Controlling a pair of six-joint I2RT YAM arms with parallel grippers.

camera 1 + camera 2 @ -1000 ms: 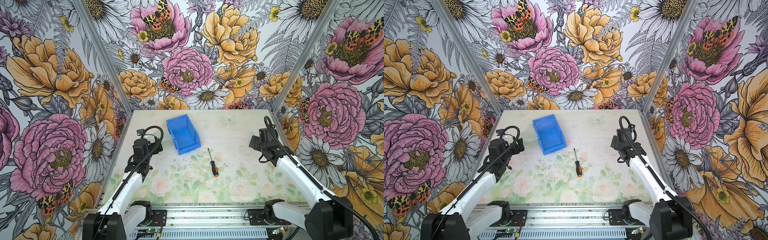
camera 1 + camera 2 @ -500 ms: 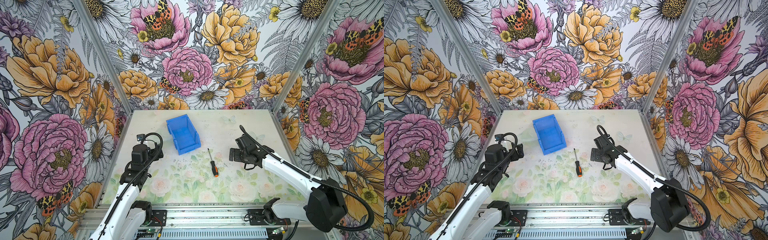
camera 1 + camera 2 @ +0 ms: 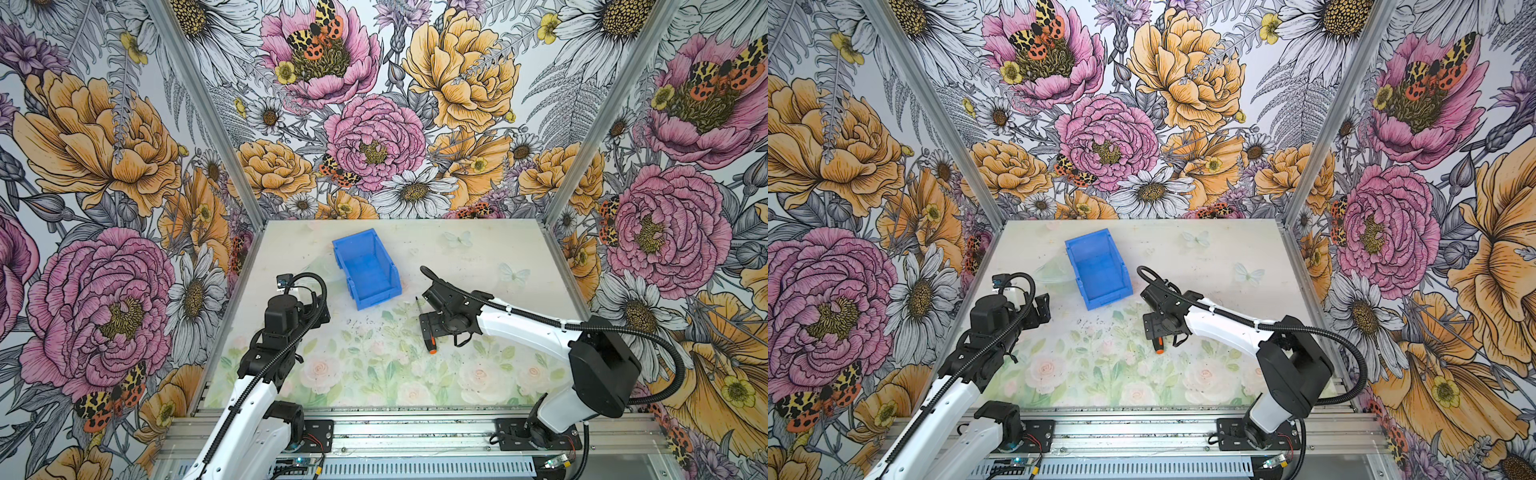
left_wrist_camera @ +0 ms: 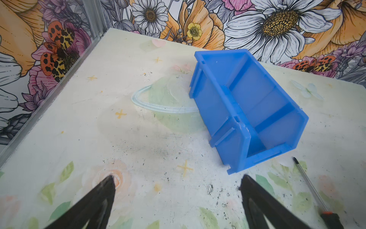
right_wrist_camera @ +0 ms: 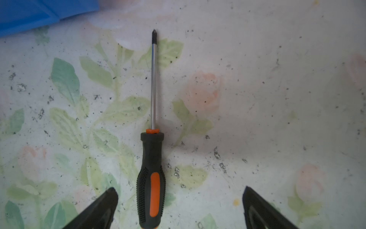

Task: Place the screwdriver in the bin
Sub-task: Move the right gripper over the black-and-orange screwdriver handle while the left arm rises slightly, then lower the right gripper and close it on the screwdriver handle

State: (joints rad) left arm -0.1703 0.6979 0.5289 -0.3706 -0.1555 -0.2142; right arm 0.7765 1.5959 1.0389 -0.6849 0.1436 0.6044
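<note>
**Surface and Material Findings**

Screwdriver [image 5: 152,138]: polished bright metal shaft with a dark tip. The handle is matt black with a knurled grip texture and a smooth orange inlay.

Bin [image 4: 213,111]: smooth blue moulded plastic with a slight sheen and whitish scuffs at one corner.

Table [image 4: 99,128]: pale, matt, printed floral surface, scuffed and flecked with dark specks.

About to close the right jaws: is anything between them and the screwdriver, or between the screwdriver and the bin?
Nothing visible. The right gripper is open over the screwdriver, whose handle lies on the table between the jaws, nearer one of them. Only bare table separates the tip from the bin.
</note>
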